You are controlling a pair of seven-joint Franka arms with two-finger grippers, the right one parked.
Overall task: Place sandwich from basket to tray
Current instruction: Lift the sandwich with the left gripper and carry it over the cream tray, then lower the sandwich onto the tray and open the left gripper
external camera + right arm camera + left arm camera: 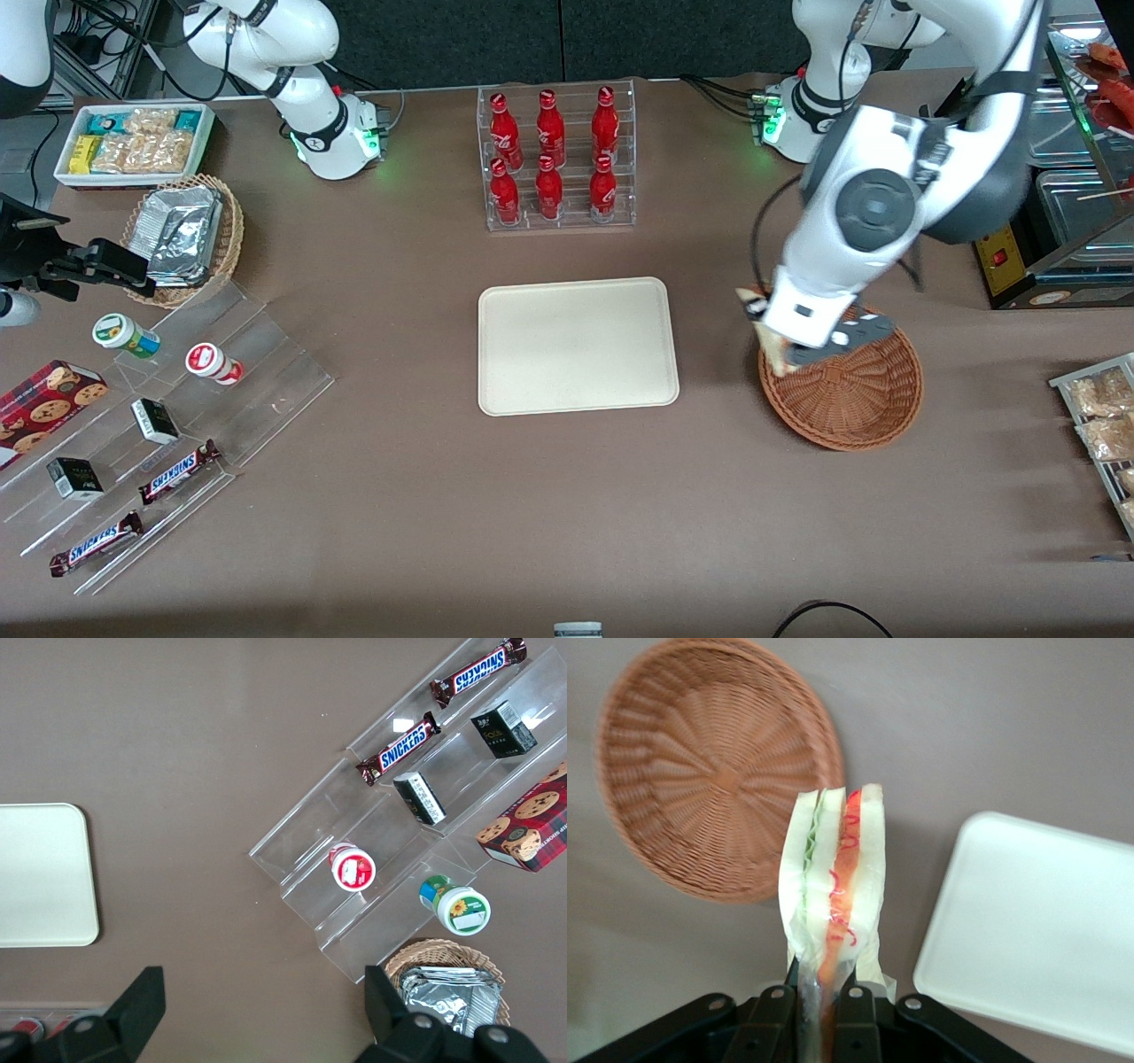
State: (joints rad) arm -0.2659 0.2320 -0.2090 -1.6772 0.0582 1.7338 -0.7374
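Front view shows me mid-carry: the gripper [784, 350] hangs at the inner rim of the round brown basket [855, 399], right of centre in the frame, and from my wrist camera its two black fingers [852, 1008] are clamped on the base of the sandwich [833, 890], which stands upright between them, lifted clear of the basket's weave. The basket looks empty in the wrist view, so I judge the pick done and the transfer just starting. The cream tray [578, 346] lies at mid-frame in the front view, bare, apart from the basket with open bench [567, 514] between. My next move, as I read it, is a sideways carry toward the tray at enough height to clear its low rim, then a descent over its middle before I let the fingers part; the wedge is soft, so I would keep the squeeze light and set it down gently. For writing, the two brown candy bars [177, 471] on the clear stepped stand at lower left read SNICKERS; the red bottles [549, 155] in the clear rack at upper centre carry white script I cannot make out.
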